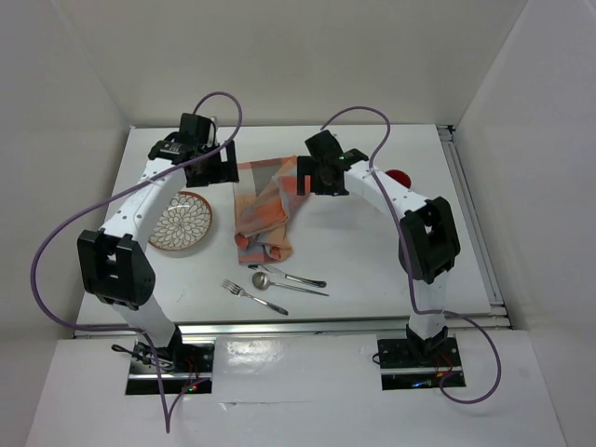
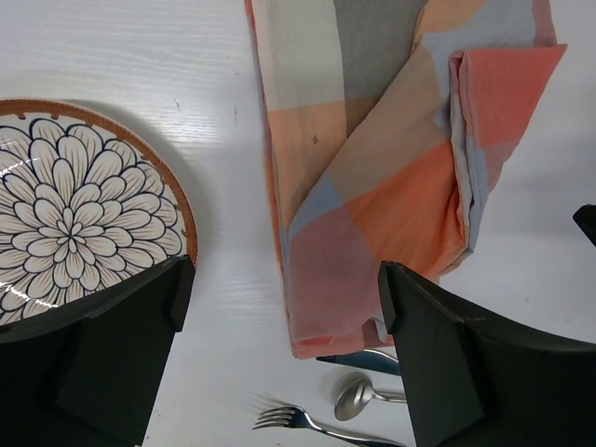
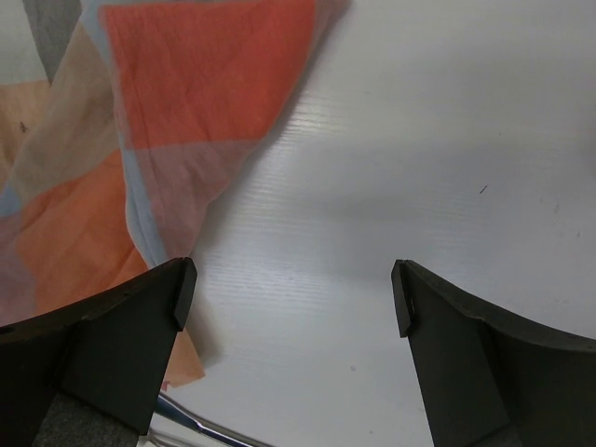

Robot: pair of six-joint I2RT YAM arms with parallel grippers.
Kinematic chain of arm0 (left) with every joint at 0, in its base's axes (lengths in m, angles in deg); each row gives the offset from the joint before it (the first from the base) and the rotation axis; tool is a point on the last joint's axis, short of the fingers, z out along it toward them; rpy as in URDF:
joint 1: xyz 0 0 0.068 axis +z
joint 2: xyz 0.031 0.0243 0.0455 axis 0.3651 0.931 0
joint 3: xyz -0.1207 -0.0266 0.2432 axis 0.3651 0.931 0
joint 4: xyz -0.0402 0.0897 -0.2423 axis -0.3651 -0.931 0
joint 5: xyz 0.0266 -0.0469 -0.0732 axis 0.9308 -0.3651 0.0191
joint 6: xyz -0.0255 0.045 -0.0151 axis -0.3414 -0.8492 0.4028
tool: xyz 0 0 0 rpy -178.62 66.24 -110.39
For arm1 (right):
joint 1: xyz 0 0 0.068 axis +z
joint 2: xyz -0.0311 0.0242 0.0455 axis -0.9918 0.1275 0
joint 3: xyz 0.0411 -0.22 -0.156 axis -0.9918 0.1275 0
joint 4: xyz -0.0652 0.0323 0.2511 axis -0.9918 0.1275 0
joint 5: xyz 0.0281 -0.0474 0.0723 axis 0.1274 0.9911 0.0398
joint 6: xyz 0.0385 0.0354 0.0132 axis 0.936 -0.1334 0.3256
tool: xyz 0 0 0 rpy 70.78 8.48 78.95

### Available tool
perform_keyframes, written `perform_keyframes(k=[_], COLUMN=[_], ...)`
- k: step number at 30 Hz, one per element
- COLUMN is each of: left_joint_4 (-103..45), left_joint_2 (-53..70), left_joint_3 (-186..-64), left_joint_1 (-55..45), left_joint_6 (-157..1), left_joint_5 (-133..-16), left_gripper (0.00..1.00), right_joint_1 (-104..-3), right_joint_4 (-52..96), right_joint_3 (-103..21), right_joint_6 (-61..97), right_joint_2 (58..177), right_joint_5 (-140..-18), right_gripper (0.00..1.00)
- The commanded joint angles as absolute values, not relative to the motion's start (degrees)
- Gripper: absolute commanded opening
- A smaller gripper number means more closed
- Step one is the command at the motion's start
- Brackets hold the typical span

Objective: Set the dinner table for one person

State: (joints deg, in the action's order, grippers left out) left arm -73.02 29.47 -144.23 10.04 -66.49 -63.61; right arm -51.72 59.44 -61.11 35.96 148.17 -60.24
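Dinner table (image 2: 223,74) beneath left tool (image 2: 284,284)

Matt cloth placemat (image 2: 372,168), shiny metal fork (image 2: 298,421), smooth white dinner table (image 2: 223,74).

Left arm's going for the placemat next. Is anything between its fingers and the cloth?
Nothing visible. The left gripper is open above the placemat's left edge, with the plate off to its left. Nothing lies on top of the placemat; the knife lies at its near end.
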Motion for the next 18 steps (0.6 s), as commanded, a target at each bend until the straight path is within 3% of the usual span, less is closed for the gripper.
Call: perform_keyframes(k=[1,10,18], left_joint_4=[-73.12,-73.12,-73.12], left_joint_2=[28.96,30.71,31.24], left_joint_3=[-144.75,-144.22,-144.75], left_joint_1=[10.61,11.13,12.45], left_joint_6=[-65.68,-63.49,-63.48], left_joint_5=[-64.84,-67.29,-67.47], left_gripper=[1.00,0.99,0.95], right_joint_1=[-51.12,-48.84,-47.08], right_joint_4=[58.53,54.23,56.60], right_joint_3=[-61.96,-60.11,-77.58], right_joint_6=[35.90,31.60,29.06], right_joint_2=[147.30,146.07,158.63], right_joint_5=[-60.61,-62.89,-61.58], right_gripper=[1.00,0.96,0.95])
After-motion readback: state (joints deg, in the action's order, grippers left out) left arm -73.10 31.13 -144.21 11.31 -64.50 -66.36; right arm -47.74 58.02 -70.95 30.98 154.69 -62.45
